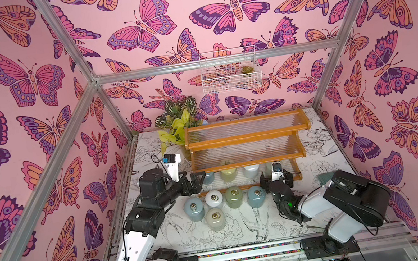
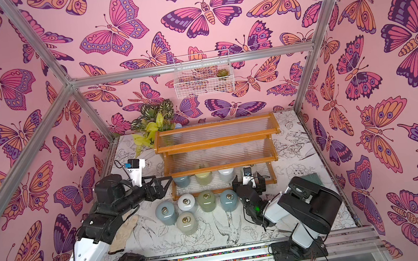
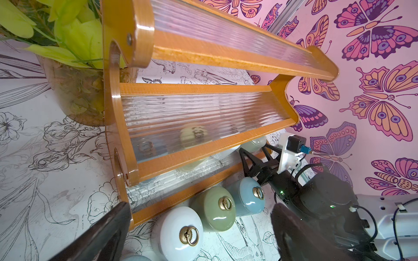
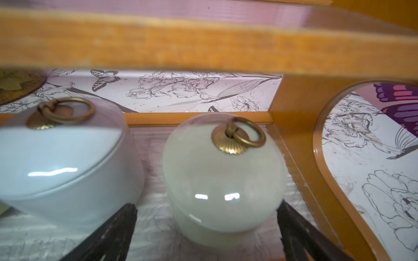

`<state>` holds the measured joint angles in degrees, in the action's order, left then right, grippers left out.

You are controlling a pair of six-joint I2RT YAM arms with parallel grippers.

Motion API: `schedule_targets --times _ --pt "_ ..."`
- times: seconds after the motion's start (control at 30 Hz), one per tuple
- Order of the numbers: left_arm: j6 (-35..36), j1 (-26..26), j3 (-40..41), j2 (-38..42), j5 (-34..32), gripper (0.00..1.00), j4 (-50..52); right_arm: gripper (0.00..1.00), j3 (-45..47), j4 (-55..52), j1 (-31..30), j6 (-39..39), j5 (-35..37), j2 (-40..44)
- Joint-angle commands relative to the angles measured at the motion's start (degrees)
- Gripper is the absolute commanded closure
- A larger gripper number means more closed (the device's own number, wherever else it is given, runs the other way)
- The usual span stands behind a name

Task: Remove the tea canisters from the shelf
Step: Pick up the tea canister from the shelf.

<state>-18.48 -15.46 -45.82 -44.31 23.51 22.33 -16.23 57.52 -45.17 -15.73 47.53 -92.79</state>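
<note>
Nearest the arms, on the table (image 1: 181, 235) just in front of the shelf (image 1: 251, 162), five jars (image 1: 214, 198) already stand clear: two blue, one white, one green, one cream.

Further in, four remain on the bottom tier, tucked under the middle one: blue, yellowish, white, and at the right end a cream jar (image 4: 224, 176).

Right gripper (image 1: 276, 177) is at that jar, its fingers (image 4: 113, 232) spread wide on either side of the body, with no squeeze showing. Left gripper (image 1: 196, 183) hangs by the tier's left end, fingers apart and empty. Middle and top tiers are bare.

Judgement: the jar is glazed and hard, likely ceramic. Expect it to be slick and weighty for its size, to chip if knocked, and the lid is probably loose. Grip low on the straight wall below the lid seam, not on the dome or the ring. Headroom under the rail above is small, so draw the jar out toward the near side before lifting.
</note>
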Motion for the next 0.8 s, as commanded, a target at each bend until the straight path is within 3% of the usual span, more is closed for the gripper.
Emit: schedule_targets --times 0.0,0.3,0.77 --pt "0.6 -0.2 0.0 0.5 1.4 0.0 -0.3 0.01 -1.6 1.8 1.7 1.2 -0.4 -1.4" --pt "1.1 -0.3 0.2 0.3 1.5 0.0 -0.3 0.01 -4.7 0.7 4.7 1.2 -1.6 -3.7" --pt "1.4 -0.3 -0.2 0.1 1.7 0.0 -0.3 0.01 -8.6 -5.3 6.7 -2.8 2.8 -6.5"
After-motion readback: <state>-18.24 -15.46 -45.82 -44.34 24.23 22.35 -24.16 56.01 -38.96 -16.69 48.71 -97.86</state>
